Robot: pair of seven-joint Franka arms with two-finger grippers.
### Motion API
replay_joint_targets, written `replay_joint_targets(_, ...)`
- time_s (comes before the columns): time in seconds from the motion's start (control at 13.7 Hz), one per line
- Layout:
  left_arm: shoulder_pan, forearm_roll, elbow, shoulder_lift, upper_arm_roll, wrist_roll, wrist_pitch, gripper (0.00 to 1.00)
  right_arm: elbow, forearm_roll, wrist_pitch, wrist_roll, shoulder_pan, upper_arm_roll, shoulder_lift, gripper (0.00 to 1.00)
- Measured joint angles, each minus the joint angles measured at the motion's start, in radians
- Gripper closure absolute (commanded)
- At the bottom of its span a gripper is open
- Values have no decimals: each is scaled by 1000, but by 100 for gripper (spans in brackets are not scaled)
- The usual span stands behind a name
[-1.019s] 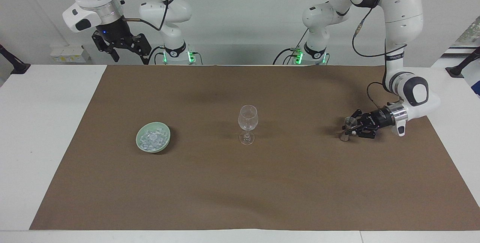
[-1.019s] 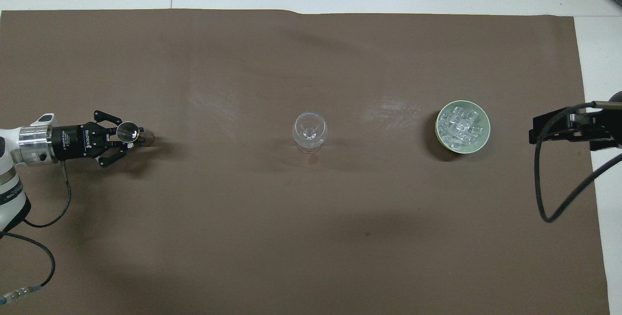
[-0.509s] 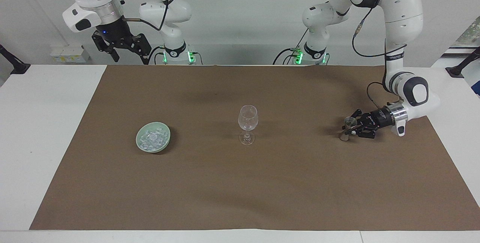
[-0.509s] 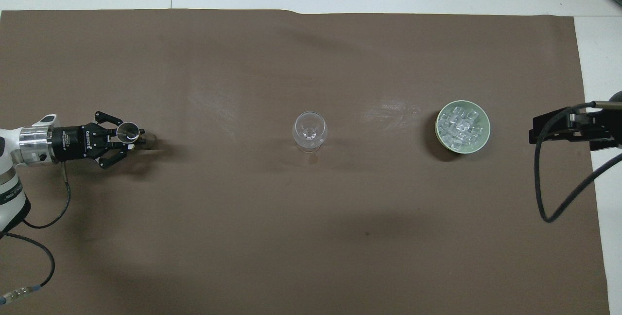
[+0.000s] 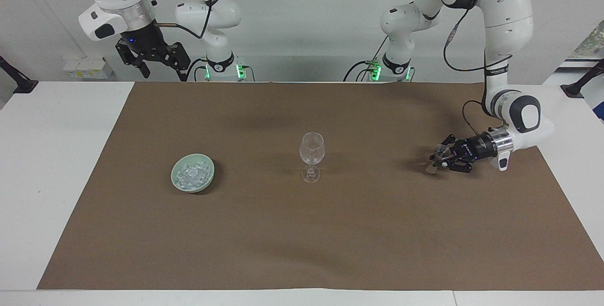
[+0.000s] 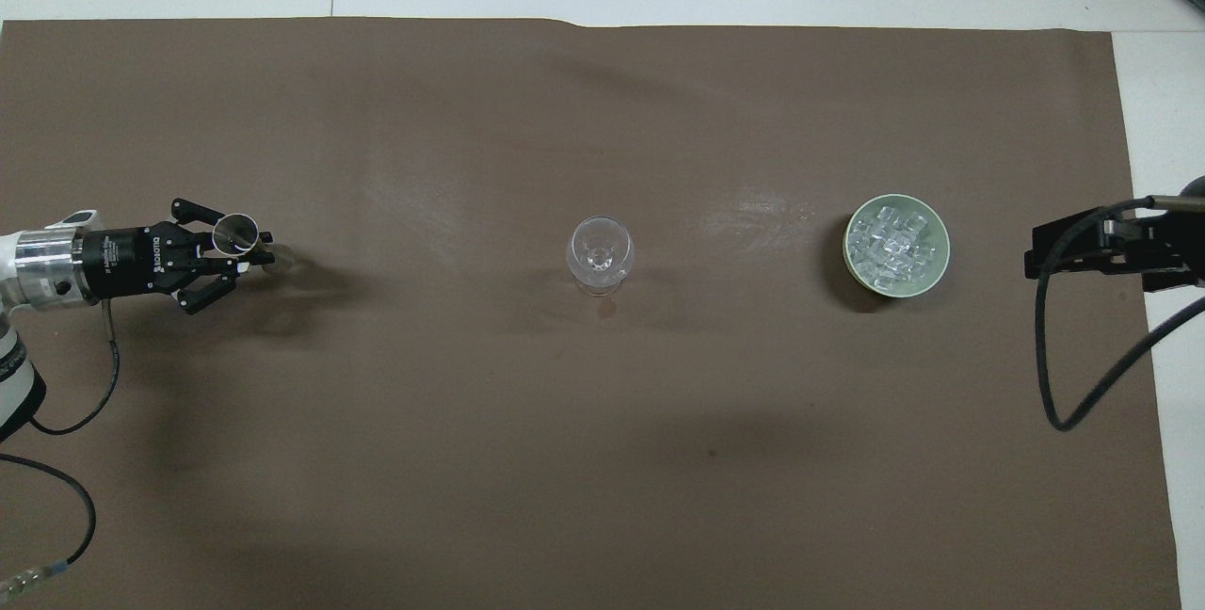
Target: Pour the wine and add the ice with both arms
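Facing view: ice (image 5: 192, 175) in bowl (image 5: 205, 182), well apart from left claw (image 5: 441, 159) clamping jigger (image 5: 438, 159); right claw (image 5: 160, 63) wide.

A matt brown paper sheet (image 5: 302, 230) covers the smooth white table (image 5: 56, 155). The stemmed glass (image 5: 311, 155) is clear and glossy; the green bowl (image 5: 181, 183) looks glazed, the ice (image 5: 192, 174) glassy.
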Motion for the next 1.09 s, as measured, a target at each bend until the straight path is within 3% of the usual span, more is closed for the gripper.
replay_joint_targets(0.51,-40,0,3,-128,-81,-149,63,100,0,0,0,0,0,0,0,0)
replay_joint_targets(1.09,-91,0,3,-194,-173,-229,154,100,0,0,0,0,0,0,0,0)
